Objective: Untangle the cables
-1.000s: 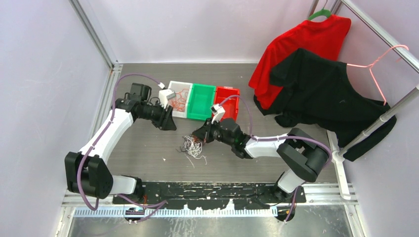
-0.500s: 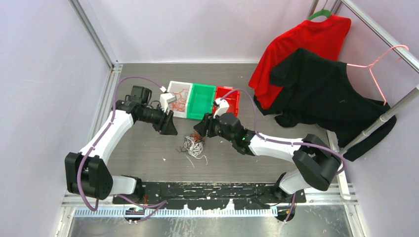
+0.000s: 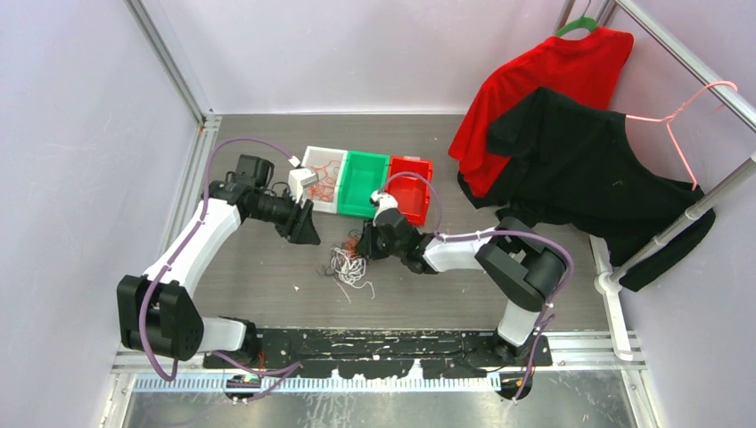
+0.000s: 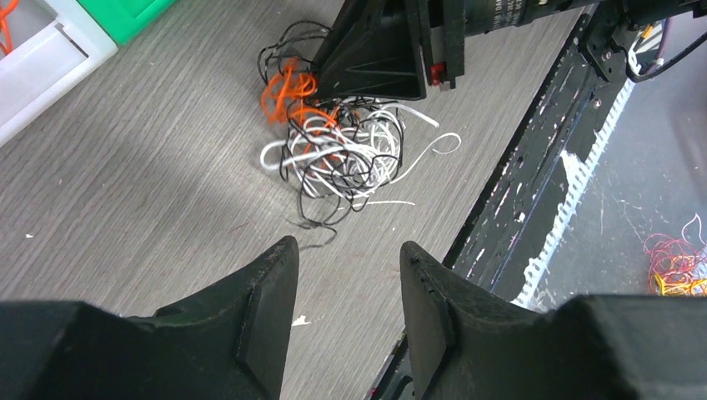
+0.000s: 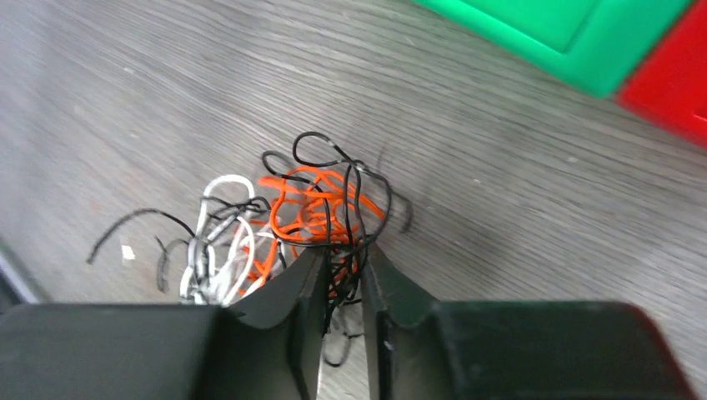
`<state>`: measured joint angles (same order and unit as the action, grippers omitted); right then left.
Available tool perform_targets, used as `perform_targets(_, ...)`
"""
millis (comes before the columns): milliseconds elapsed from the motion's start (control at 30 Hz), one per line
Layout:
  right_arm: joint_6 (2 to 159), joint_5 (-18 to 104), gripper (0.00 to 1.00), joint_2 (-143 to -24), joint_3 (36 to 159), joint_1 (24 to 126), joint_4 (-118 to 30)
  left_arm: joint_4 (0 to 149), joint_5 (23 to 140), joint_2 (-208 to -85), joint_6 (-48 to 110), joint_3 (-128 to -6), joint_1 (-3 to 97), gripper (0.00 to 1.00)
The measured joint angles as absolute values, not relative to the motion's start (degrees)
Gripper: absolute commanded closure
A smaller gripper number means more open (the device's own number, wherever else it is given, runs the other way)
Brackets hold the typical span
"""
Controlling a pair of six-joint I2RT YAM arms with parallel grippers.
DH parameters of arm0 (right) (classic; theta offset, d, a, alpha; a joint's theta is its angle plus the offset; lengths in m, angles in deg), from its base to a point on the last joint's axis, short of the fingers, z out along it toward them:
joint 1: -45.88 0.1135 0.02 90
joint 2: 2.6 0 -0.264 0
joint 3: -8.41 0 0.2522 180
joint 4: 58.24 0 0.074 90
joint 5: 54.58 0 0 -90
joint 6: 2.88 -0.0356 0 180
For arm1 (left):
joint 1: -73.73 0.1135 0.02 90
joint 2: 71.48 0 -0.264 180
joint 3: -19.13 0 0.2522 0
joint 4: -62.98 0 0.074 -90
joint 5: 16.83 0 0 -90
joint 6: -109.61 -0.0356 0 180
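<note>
One clump of cables lies on the desk, in three strand colours. Three bins stand at its 12 o'clock: one white bin, one green bin, one red bin. There are two hands, the left hand and the right hand. At 2 o'clock hang two shirts, a red shirt and a black shirt.

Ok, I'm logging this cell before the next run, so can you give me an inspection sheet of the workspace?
Surface: grey wood-grain table.
Job's things: one wire clump, tangled orange, white and black; orange strands in the white bin.
Clutter: green bin and red bin beside it; white fleck.
Grippers: left gripper open, short of the clump; right gripper closed on clump strands.
Cables: purple arm cables looped along both arms.
Surroundings: red shirt and black shirt hanging at right.
</note>
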<state>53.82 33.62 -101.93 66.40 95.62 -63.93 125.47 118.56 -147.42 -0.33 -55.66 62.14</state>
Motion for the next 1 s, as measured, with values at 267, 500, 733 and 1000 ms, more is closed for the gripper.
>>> perform_targets(267,47.7,40.7,0.95,-102.0,65.2,93.6,-79.9,125.4,117.1,-147.4,-0.3,-55.7,62.1,0.56)
perform_targets(500,44.6,47.3,0.98,-100.5,62.2,92.2,-92.3,125.9,116.8,-146.7,-0.8,-56.2,62.6,0.64)
perform_targets(733,43.1,53.7,0.98,-95.4,60.7,92.2,-97.8,132.2,120.8,-144.2,-8.0,-61.0,62.9,0.75)
perform_targets(1000,42.3,61.2,0.98,-91.1,60.8,92.2,-99.9,142.8,126.3,-143.7,-18.8,-67.0,62.9,0.73)
